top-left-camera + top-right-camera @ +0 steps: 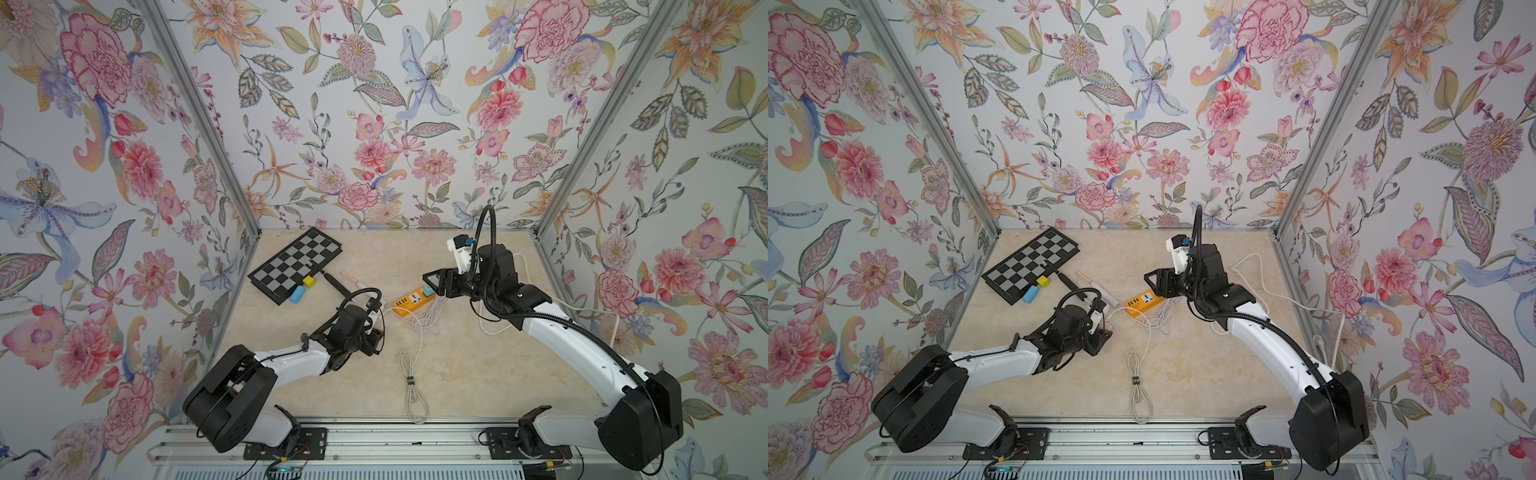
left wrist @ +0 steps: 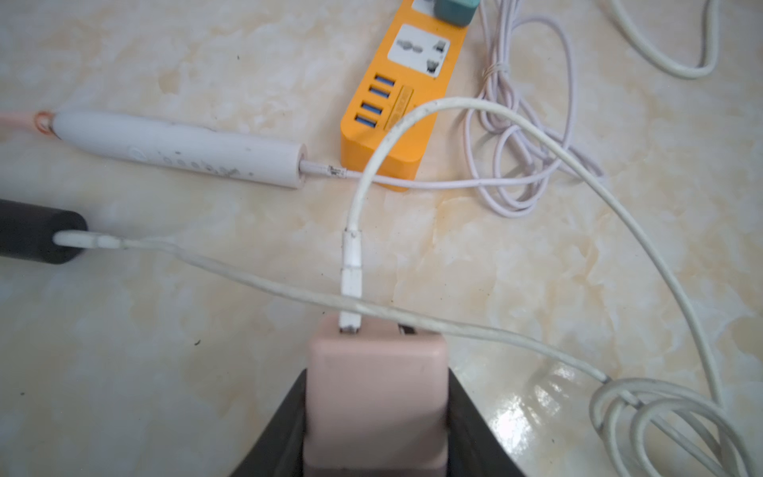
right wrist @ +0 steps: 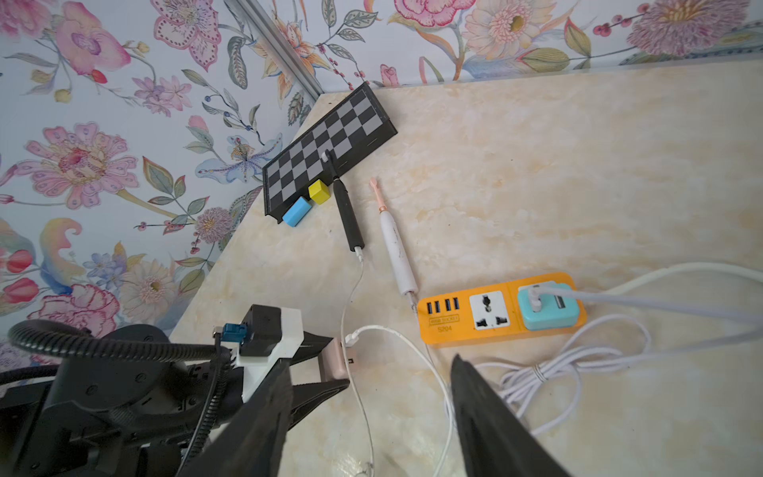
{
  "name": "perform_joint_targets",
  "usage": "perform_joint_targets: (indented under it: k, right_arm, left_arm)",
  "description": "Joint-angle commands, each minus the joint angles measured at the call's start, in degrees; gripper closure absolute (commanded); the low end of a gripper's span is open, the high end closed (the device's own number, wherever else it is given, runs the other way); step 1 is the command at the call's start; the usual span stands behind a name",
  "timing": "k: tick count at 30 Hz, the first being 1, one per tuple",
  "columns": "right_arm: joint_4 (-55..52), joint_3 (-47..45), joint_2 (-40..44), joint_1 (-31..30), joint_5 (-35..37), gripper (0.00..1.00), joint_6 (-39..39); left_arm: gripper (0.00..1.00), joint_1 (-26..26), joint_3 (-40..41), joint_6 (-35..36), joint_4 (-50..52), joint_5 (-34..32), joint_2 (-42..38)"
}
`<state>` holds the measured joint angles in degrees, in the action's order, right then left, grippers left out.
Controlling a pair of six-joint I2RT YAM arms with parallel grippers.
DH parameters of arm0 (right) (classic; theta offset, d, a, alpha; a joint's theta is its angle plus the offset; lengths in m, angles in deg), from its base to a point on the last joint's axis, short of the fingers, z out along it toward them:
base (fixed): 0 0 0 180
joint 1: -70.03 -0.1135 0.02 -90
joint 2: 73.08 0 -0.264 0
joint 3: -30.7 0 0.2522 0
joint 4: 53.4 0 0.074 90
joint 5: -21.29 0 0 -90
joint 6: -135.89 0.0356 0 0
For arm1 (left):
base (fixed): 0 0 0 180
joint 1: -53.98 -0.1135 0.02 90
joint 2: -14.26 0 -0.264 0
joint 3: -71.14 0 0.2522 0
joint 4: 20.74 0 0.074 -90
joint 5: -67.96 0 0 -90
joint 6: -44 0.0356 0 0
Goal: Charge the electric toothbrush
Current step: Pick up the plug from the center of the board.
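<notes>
A black electric toothbrush (image 3: 349,219) lies beside a white one with a pink head (image 3: 396,247). A white cable (image 2: 413,111) runs from the black toothbrush's (image 2: 33,231) base to a pink charger adapter (image 2: 375,392). My left gripper (image 2: 376,371) is shut on that adapter, low over the table in front of the orange power strip (image 1: 409,301). The white toothbrush (image 2: 177,148) is wired to a teal adapter (image 3: 545,305) plugged into the strip (image 3: 495,309). My right gripper (image 3: 369,361) hangs open and empty over the strip's right end, as both top views show.
A folded chessboard (image 1: 297,264) lies at the back left with a yellow cube (image 1: 308,281) and a blue block (image 1: 297,294) beside it. A tied bundle of white cable (image 1: 411,382) lies in the front middle. Pale cable loops (image 3: 549,371) sit by the strip.
</notes>
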<state>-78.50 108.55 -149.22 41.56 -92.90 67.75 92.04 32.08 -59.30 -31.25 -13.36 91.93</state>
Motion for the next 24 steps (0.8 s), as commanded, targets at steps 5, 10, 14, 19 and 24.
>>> perform_joint_targets:
  k: [5,10,14,19,24]
  right_arm:
    - [-3.38,6.05,-5.30,-1.47,-19.72,0.40,-2.31]
    - [-6.52,7.19,-8.09,-2.23,-20.29,0.41,-4.97]
    - [-8.18,8.46,-9.73,-3.87,-19.95,0.39,-6.58]
    - [-8.52,8.62,-10.04,-4.50,-16.53,0.57,-8.57]
    - [-8.70,9.38,-10.39,-6.98,-12.36,0.54,-12.37]
  left_arm:
    - [0.61,2.08,6.79,19.88,-49.58,4.77,-0.94]
    - [0.59,2.02,8.61,23.57,-65.88,4.78,4.76]
    - [0.58,2.01,6.79,24.29,-67.12,6.91,7.75]
    - [0.59,1.97,5.90,23.58,-70.83,6.21,10.14]
    - [0.61,2.00,4.24,21.77,-68.47,8.91,10.69]
